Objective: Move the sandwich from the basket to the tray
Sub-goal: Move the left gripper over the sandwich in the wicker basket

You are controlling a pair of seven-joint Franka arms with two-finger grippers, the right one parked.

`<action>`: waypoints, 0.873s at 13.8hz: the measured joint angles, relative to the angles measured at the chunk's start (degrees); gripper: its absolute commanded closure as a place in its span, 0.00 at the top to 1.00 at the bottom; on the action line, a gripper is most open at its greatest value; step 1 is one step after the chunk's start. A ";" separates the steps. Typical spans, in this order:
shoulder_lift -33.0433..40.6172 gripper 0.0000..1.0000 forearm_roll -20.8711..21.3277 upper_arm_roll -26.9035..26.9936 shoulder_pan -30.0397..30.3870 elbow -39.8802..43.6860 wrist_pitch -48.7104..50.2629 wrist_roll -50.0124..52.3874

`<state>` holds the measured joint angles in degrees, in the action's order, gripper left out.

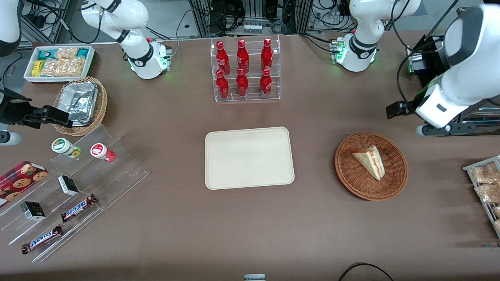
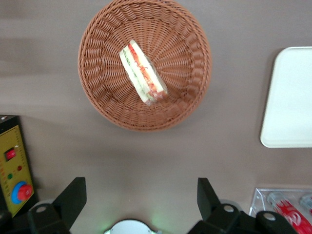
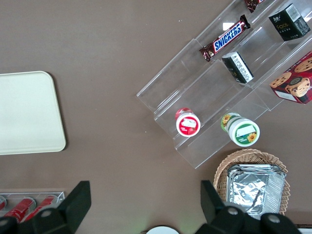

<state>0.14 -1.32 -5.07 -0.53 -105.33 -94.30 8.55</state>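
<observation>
We found the sandwich lying on its side in the round reddish-brown basket, its cut edge of red and green filling facing the working arm's end of the table. On the front camera's clock face, centred on the cream tray, the basket sat at about three o'clock, well apart from the tray, with bare table between them. Nothing lay on the tray.

Our gripper hung above the table, high over the basket and a little farther from the front camera than it, touching nothing. In the wrist view its two dark fingers stood spread wide, with nothing between them, and the sandwich showed whole inside the basket, with a corner of the tray off to one side.

At twelve o'clock from the tray stood a clear rack of red bottles. Toward the parked arm's end we saw a tan basket with a foil container and a stepped clear stand with snack bars.
</observation>
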 measured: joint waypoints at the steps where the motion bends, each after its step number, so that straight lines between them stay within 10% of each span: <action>1: -0.06 1.00 0.00 0.36 0.00 -2.48 -2.77 0.00; 12: -4.51 1.00 -0.05 3.23 0.06 -17.05 -27.58 14.07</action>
<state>-4.36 -1.37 -1.84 -0.46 -122.38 -121.88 22.63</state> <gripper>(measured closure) 0.000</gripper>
